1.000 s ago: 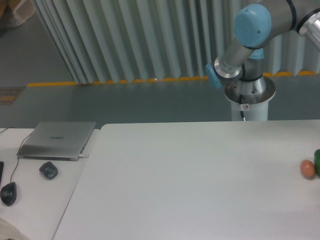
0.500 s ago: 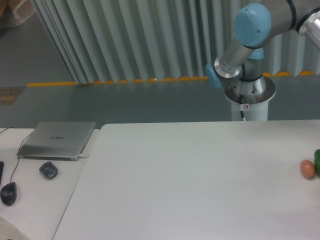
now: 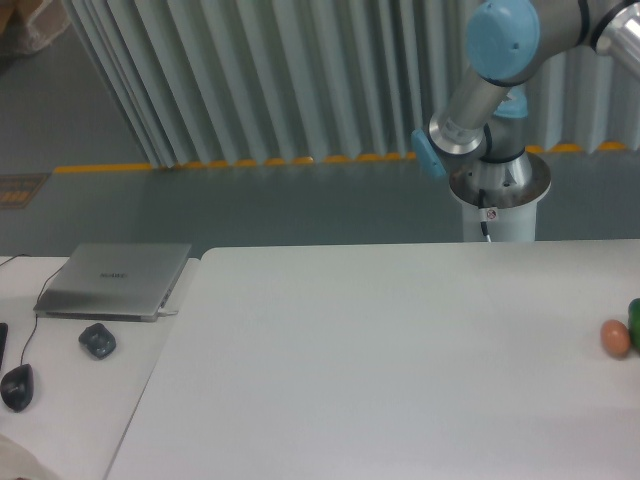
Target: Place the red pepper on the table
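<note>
The end effector is out of frame, so its state cannot be told; only the arm [image 3: 500,60] shows above the counter [image 3: 380,370]. No red pepper is visible. An orange-brown egg-shaped thing [image 3: 615,338] sits beside a dark green thing [image 3: 635,322] at the counter's right edge.

On the table [image 3: 380,370], an egg-shaped thing [image 3: 615,338] lies at the right edge; a laptop [image 3: 117,280] sits left, perhaps on an adjoining desk [image 3: 60,400].

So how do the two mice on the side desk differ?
The upper mouse is dark grey, stubby, and shows no cable; the lower mouse is blacker, longer, and has a cable running up from it. The upper one lies nearer the laptop; the lower one sits by the frame's left edge. Both rest flat on the desk.
</note>
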